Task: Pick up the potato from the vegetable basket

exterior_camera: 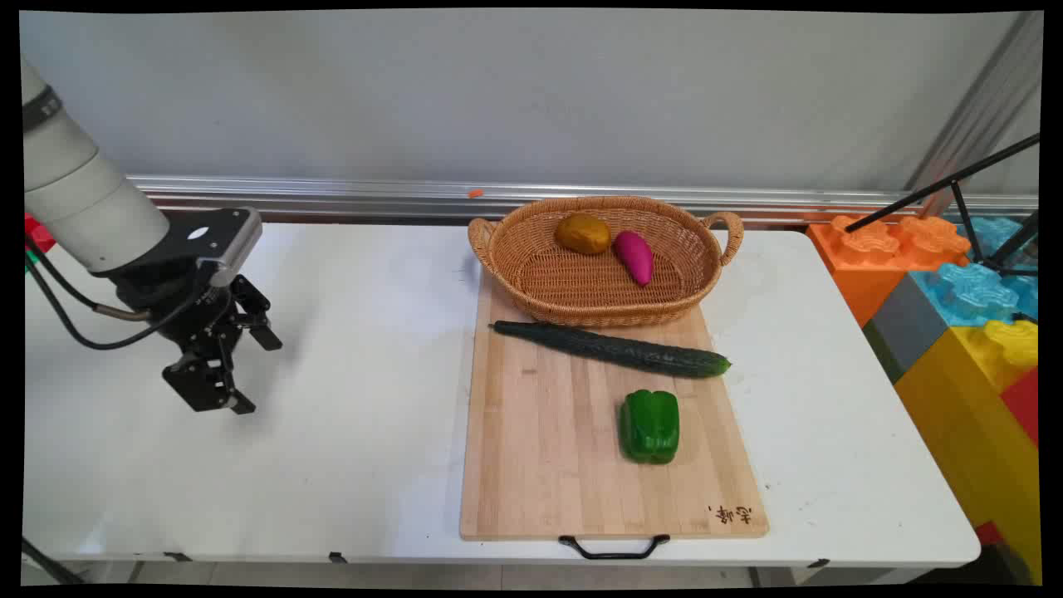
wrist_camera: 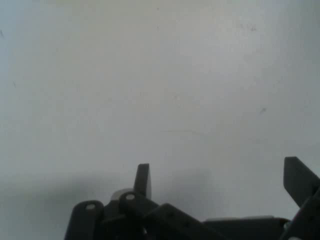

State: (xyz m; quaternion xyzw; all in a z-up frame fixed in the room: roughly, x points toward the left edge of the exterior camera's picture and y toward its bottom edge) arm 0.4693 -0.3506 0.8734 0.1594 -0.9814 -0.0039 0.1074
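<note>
My black gripper [exterior_camera: 253,374] hangs open over the bare white table [exterior_camera: 349,415] at the left, with nothing between its fingers. In the hand view the gripper [wrist_camera: 220,180] shows only the table surface beyond its spread fingers [wrist_camera: 143,180]. Far to the right lies a wooden cutting board [exterior_camera: 548,448]. On it lie a long dark cucumber [exterior_camera: 614,349] and a green bell pepper [exterior_camera: 650,425]. A wicker basket [exterior_camera: 531,278] sits at the board's far end, holding a brown potato [exterior_camera: 583,232] and a purple sweet potato [exterior_camera: 634,256].
Large coloured toy blocks [exterior_camera: 963,307] stand beyond the table's right edge, with a black tripod [exterior_camera: 963,187] over them. A metal rail [exterior_camera: 332,195] runs along the wall behind the table. The board's black handle [exterior_camera: 614,548] juts over the near edge.
</note>
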